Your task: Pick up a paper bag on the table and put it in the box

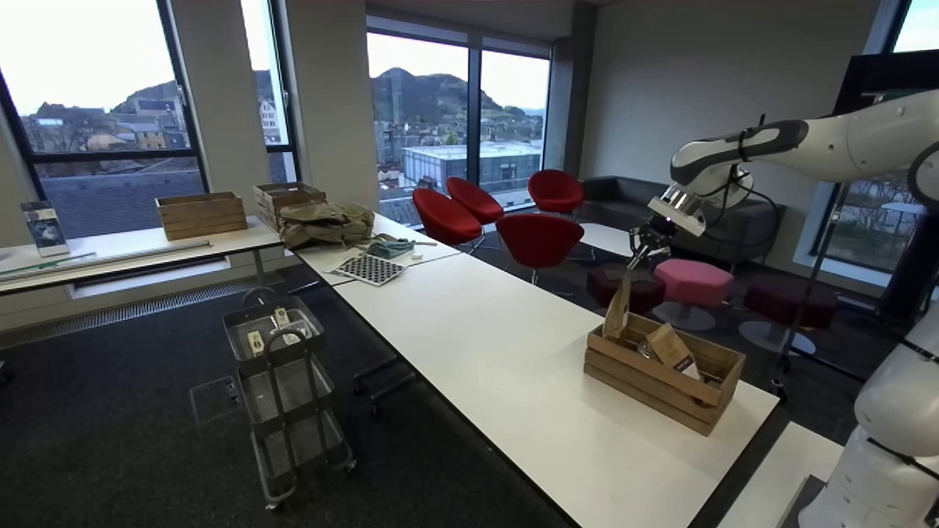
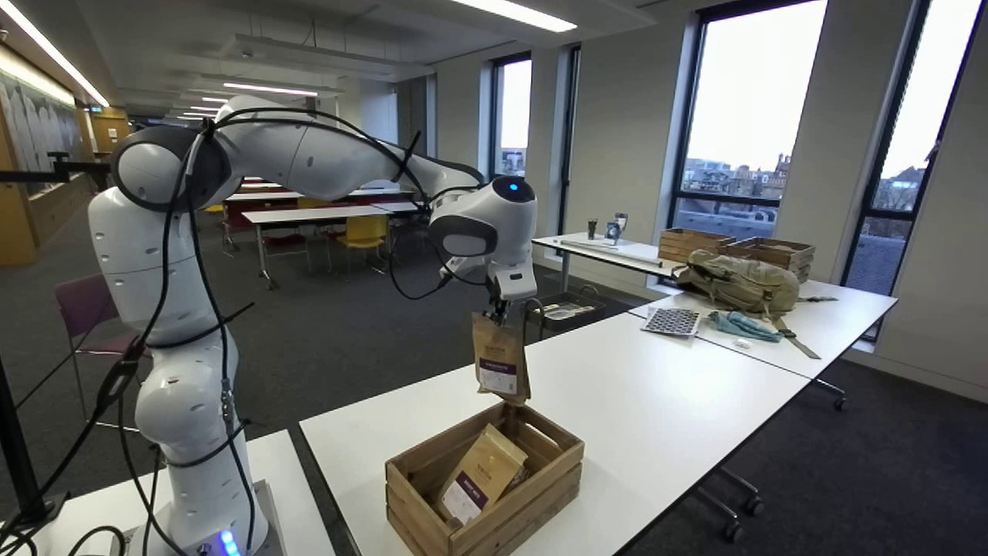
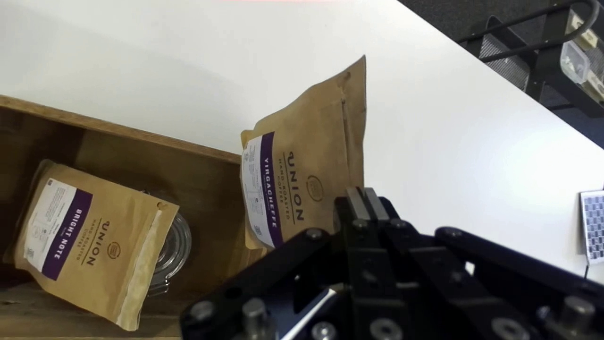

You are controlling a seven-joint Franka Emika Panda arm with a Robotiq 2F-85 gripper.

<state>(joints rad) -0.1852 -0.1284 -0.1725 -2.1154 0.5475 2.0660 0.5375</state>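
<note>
A brown paper coffee bag with a white and purple label hangs from my gripper in both exterior views [image 1: 618, 304] [image 2: 499, 357] and in the wrist view [image 3: 306, 151]. My gripper [image 1: 637, 258] [image 3: 362, 193] is shut on the bag's top edge. The wooden box [image 1: 645, 383] [image 2: 540, 486] stands on the table under the bag; its rim [image 3: 118, 128] shows in the wrist view. The bag's bottom is at the box's end wall farther from the robot base; I cannot tell whether they touch. The fingertips are partly hidden in an exterior view [image 2: 500, 310].
Inside the box lie a second paper bag [image 1: 671, 350] [image 2: 485, 472] [image 3: 94, 236] and a glass jar [image 3: 175, 250]. The white table [image 1: 484, 352] extends to a checkered board [image 1: 371, 269], a teal cloth [image 2: 745, 326] and a green backpack [image 2: 737, 282]. A black trolley [image 1: 282, 396] stands beside the table.
</note>
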